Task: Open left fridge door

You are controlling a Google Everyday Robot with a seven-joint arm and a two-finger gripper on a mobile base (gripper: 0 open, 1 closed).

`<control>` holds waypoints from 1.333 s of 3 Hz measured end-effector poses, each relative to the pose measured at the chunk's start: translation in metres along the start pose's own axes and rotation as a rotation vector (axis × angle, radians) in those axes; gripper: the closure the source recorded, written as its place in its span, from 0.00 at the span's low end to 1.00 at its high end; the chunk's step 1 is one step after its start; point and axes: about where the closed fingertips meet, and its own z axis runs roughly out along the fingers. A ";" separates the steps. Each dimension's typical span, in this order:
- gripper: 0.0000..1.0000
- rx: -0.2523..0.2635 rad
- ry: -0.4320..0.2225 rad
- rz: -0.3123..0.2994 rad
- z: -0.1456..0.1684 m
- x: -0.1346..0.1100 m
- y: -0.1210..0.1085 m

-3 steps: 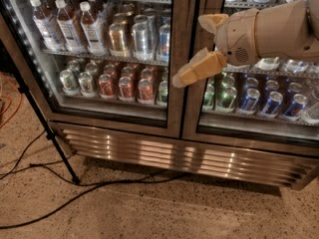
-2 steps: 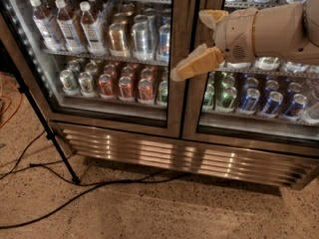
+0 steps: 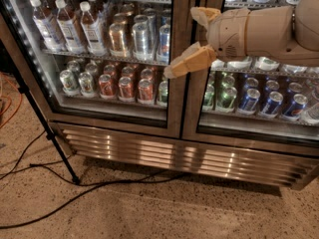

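The fridge (image 3: 189, 156) fills the upper view, brushed steel with two glass doors. The left fridge door (image 3: 175, 108) stands shut; it has white LED dots down its left edge, and bottles and cans sit on the shelves behind the glass. My gripper (image 3: 180, 41) reaches in from the right, in front of the centre frame where the two doors meet. Its fingers are spread open and hold nothing. The lower finger (image 3: 187, 63) points down-left over the left door's right frame; the upper finger (image 3: 202, 15) sits near the seam.
The right door (image 3: 259, 133) fronts green and blue cans. A louvred steel grille (image 3: 149, 151) runs along the base. A black stand leg (image 3: 47, 131) slants at the left. Black cables (image 3: 89, 185) lie on the speckled floor, and an orange cable (image 3: 11, 106) at the far left.
My gripper has moved a little left, its lower finger now further over the left door's frame. The doors have not moved.
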 end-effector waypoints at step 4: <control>0.00 0.010 -0.147 -0.069 0.021 -0.005 -0.023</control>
